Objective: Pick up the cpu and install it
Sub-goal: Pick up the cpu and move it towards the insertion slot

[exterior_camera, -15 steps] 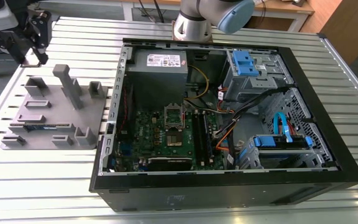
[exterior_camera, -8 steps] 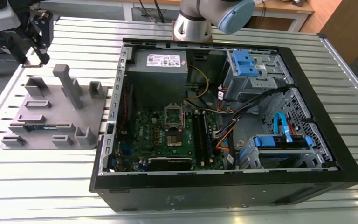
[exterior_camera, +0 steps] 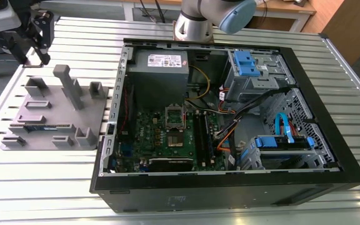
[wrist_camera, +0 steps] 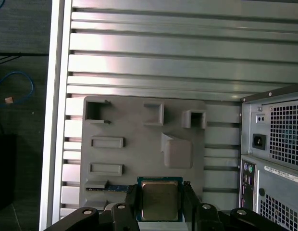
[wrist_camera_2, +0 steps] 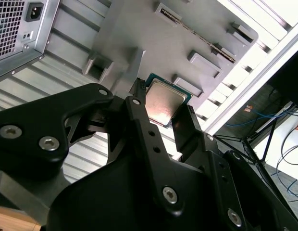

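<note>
Nothing legible in any view. White sticker on the power supply has print and a row of small marks, too fine to read in the exterior view; same story for the small white label on the drive cage and the pale strip label on the case rear panel in the first wrist view. The cpu lid in the second wrist view is just glare, no etching I can make out.

The cpu is shiny metal, the fixture matt grey (plastic, seemingly), the table ribbed metal.
</note>
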Controlling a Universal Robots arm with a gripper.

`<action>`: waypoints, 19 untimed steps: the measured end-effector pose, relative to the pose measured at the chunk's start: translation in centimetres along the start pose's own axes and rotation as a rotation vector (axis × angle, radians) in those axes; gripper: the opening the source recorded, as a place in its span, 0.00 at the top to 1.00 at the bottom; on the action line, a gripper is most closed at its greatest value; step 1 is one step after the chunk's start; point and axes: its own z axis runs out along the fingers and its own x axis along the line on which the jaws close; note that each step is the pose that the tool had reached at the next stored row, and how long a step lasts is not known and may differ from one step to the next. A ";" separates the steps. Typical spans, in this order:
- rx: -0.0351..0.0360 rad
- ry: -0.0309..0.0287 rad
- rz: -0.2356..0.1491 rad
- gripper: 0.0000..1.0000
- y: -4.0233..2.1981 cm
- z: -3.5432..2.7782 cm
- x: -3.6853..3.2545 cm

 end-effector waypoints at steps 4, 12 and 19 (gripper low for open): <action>0.0000 0.0000 0.000 0.53 -0.01 0.01 -0.40; 0.0000 0.0000 0.000 0.53 -0.06 0.03 -1.93; -0.0001 -0.0001 0.000 0.53 -0.11 0.06 -3.50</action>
